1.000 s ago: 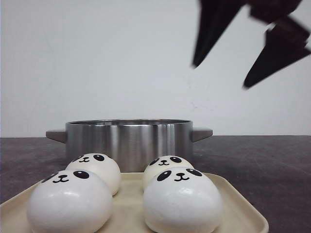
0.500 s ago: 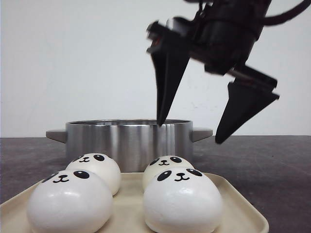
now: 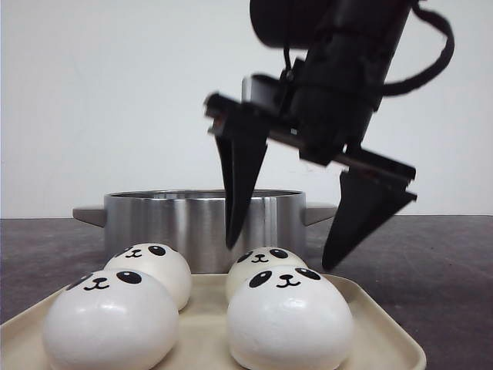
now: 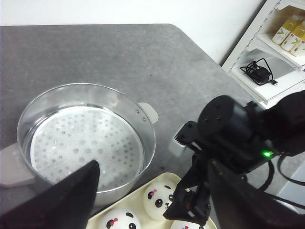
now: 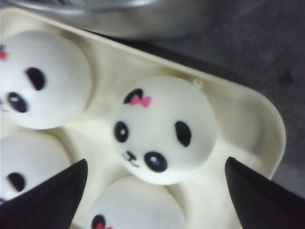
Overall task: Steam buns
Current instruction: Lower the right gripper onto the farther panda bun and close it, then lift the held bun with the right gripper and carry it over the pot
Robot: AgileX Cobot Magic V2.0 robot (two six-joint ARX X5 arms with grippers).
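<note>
Nearest the camera, on a cream tray [image 3: 385, 327]: four glossy white panda buns in two rows. Front left bun [image 3: 110, 320] and front right bun [image 3: 289, 317] largest in the front view, faces turned toward the camera; behind them the rear left bun [image 3: 152, 267] and rear right bun [image 3: 263, 264], the latter partly hidden by the one before it. All four resting on the tray, none lifted.

Just above the right-hand pair, the right gripper [image 3: 281, 258], black, jaws spread wide, nothing between them. One fingertip hanging over the gap between the two rear buns, the other just right of the rear right bun, near the tray's right edge. No contact with any bun visible. Through the right wrist camera, one bun [image 5: 164, 129] centred between the two dark fingers [image 5: 47, 200] (a small pink bow by one ear, and black oval eyes), neighbouring buns crowding in beside it.

Beyond the tray, a steel steamer pot [image 3: 192, 223] with side handles, standing on the dark grey table [image 3: 431, 262]. Inside, seen from the left wrist camera, a perforated steaming plate [image 4: 86, 148] with nothing on it.

Left gripper [image 4: 152, 200] up high over the pot's near side, fingers well apart and holding nothing. Farthest back, a plain white wall [image 3: 115, 92].
</note>
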